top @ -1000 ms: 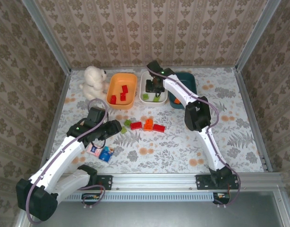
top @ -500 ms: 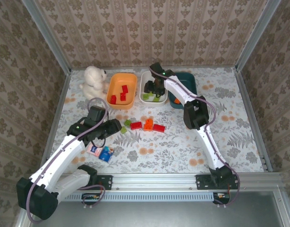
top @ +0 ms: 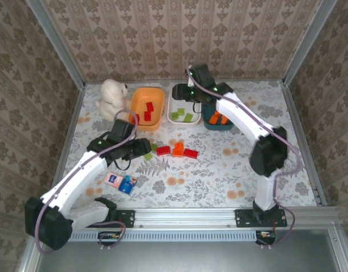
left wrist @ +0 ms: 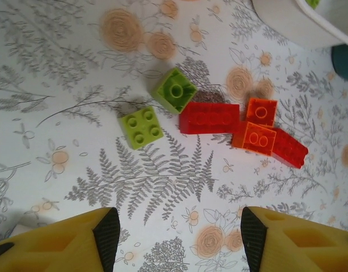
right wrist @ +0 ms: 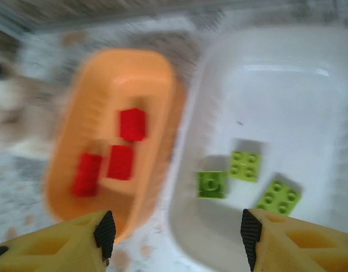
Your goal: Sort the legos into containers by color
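Though blurry, white tray (right wrist: 276, 102) (three green legos (right wrist: 245, 165))

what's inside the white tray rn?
Three lime green legos lie loose on the floor of the white tray. Its near right corner is covered by a finger of the right gripper, so that spot cannot be checked.

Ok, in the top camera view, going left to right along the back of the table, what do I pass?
white plush toy → orange tray → white tray → dark teal tray
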### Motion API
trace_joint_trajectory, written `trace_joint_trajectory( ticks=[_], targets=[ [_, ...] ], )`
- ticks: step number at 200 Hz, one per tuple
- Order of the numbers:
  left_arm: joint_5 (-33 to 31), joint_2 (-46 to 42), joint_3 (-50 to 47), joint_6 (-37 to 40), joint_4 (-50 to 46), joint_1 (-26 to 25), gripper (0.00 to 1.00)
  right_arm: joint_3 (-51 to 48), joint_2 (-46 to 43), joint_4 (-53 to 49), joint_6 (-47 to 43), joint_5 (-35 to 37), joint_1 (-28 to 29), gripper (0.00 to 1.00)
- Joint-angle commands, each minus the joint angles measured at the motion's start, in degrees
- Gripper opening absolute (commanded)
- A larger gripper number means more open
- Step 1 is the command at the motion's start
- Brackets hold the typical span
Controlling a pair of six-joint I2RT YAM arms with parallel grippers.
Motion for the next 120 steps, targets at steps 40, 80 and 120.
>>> trace_joint_trajectory(
  ticks=[40,80,120],
  targets=[
    [4.3,17.1,12.5,17.9,0.4,-6.0,0.60,-37.7,-29.5,10.3,4.3,-2.6,2.3,0.63],
    [2.7,27.9,20.4,19.6,-3.9,-8.5,0.61,-48.8,-43.9,3.0,5.4,-0.9,2.9,0.64],
    [2.4,33.1,21.2,15.6,-2.8,-13.4,0.61,-52.8,-51.6,-1.1,7.2,2.2,2.7,0.65]
  ],
)
